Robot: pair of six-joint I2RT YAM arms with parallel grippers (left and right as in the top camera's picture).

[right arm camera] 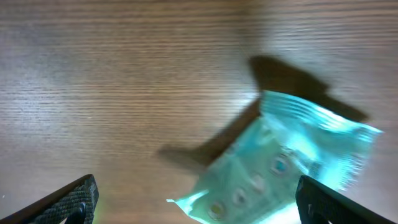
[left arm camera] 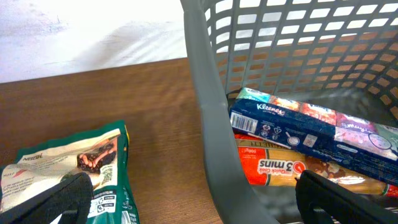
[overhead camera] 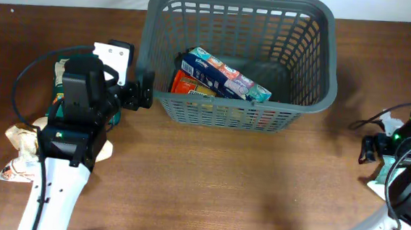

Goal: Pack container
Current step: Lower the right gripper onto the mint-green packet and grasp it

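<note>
- At twelve o'clock on the overhead view, against the far edge of the table (overhead camera: 222,189), I see the container (overhead camera: 327,58), a dark grey slotted basket standing upright.
- Inside it, toward its nine o'clock side, a blue Kleenex pack (overhead camera: 226,74) lies diagonally on top of an orange "3 mins" pack (overhead camera: 187,85). The left wrist camera shows the same stack, the Kleenex pack (left arm camera: 298,124) resting over the orange pack (left arm camera: 273,167).
- At about eight o'clock from the basket, just beside its near-left corner, sits my left gripper (overhead camera: 138,92). From its wrist view the left gripper (left arm camera: 199,208) is spread wide and has hold of nothing. The basket's rim (left arm camera: 205,112) runs up between the two fingertips.
- At seven o'clock in that wrist view, a green-and-cream pouch (left arm camera: 68,168) lies flat on the wood outside the basket.
- Further out, at eight o'clock on the overhead view, crumpled cream wrappers (overhead camera: 21,142) lie beside the left arm.
- At four o'clock from the basket, well apart from it, is my right arm. The right gripper (right arm camera: 199,208) is also wide open and empty, and a blurred teal pouch (right arm camera: 280,168) lies on the table below it.
</note>
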